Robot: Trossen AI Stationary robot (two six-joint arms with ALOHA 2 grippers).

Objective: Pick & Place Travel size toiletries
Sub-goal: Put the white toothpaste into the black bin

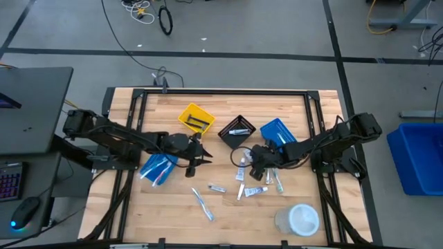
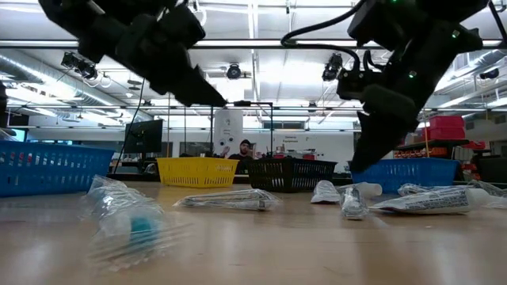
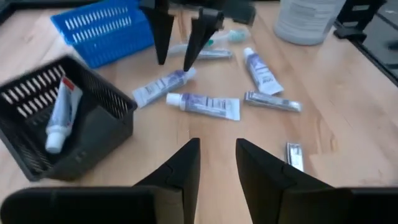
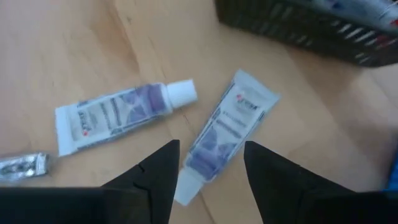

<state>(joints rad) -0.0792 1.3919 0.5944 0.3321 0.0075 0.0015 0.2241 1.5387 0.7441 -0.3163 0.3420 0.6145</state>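
Small white-and-blue tubes and slim packets lie flat on the wooden table, several of them around the middle (image 1: 252, 191) (image 1: 217, 187) (image 1: 202, 203). My right gripper (image 1: 257, 159) (image 4: 208, 165) is open and low over one tube (image 4: 227, 127). Its fingers stand on either side of that tube's cap end, and I see no touch. A second tube (image 4: 124, 112) lies beside it. My left gripper (image 1: 197, 155) (image 3: 217, 155) is open and empty, raised above the table (image 2: 207, 93) left of the black bin (image 1: 237, 131). That bin holds a tube (image 3: 62, 115).
A yellow bin (image 1: 196, 117), the black bin and a blue bin (image 1: 277, 130) stand in a row toward the far edge. Another blue bin (image 1: 158, 168) holding items sits under my left arm. A round white tub (image 1: 299, 220) stands near the near right corner. A person (image 2: 245, 149) shows far behind.
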